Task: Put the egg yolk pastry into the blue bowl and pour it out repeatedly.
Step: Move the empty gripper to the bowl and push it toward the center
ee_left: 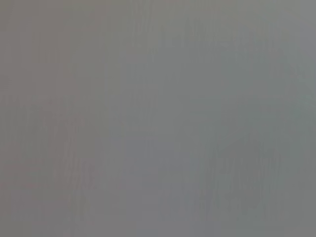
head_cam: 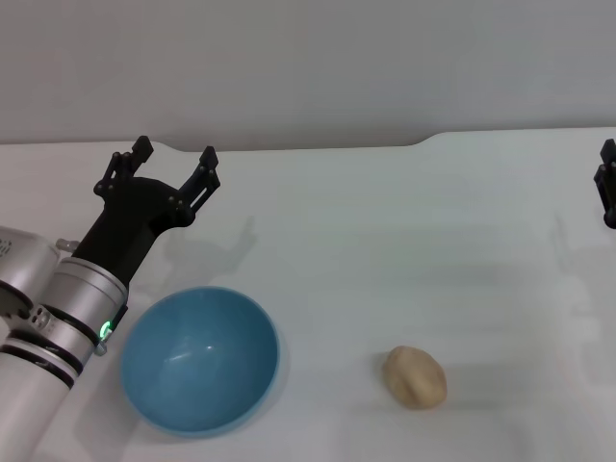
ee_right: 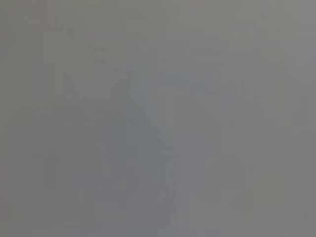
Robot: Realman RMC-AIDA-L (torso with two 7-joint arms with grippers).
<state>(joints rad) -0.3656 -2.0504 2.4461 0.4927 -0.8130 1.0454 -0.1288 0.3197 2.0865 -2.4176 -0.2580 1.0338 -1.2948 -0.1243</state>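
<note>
In the head view the blue bowl (head_cam: pixel 200 358) stands upright and empty on the white table at the front left. The egg yolk pastry (head_cam: pixel 415 376), a pale tan lump, lies on the table to the right of the bowl, well apart from it. My left gripper (head_cam: pixel 175 157) is open and empty, raised above the table behind the bowl. My right gripper (head_cam: pixel 607 195) shows only as a dark part at the right edge, far from the pastry. Both wrist views show only plain grey.
The white table (head_cam: pixel 404 241) spreads across the view, with its back edge against a grey wall (head_cam: pixel 308 67). My left arm (head_cam: pixel 58 298) reaches in from the lower left beside the bowl.
</note>
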